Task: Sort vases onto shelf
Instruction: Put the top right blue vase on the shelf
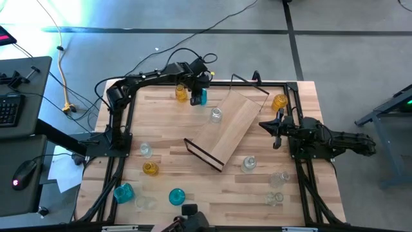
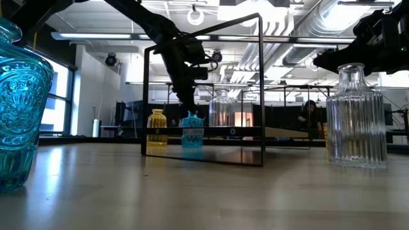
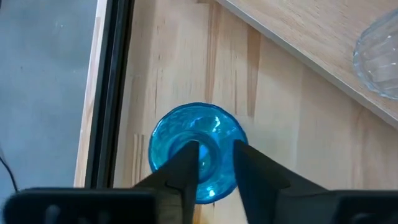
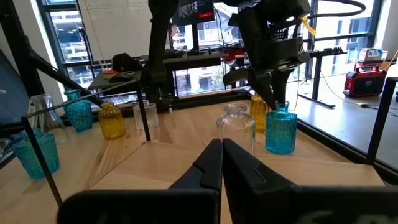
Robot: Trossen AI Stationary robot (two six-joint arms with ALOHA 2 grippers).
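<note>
We find the shelf (image 1: 226, 129) lying flat on the table (image 1: 193, 187), its long axis running diagonally from the near-middle toward the far right corner, with a black wire frame (image 1: 204, 155) at its near end. 1 clear vase (image 1: 215, 115) stands upright on the board close to its left long edge.

The left gripper (image 1: 200, 94) reaches down at the far edge of the table, just off the shelf's far left side. Its fingers (image 3: 186, 167) sit narrow astride one side of the rim of an upright teal vase (image 3: 198, 151) standing on the table. An amber vase (image 1: 181, 93) stands just beside it. The black table rail (image 3: 111, 93) runs close by.

The right gripper (image 1: 272, 126) waits at the right edge, fingers pressed together and holding nothing. Other vases stand scattered along the near and right sides; most of the board is bare.
</note>
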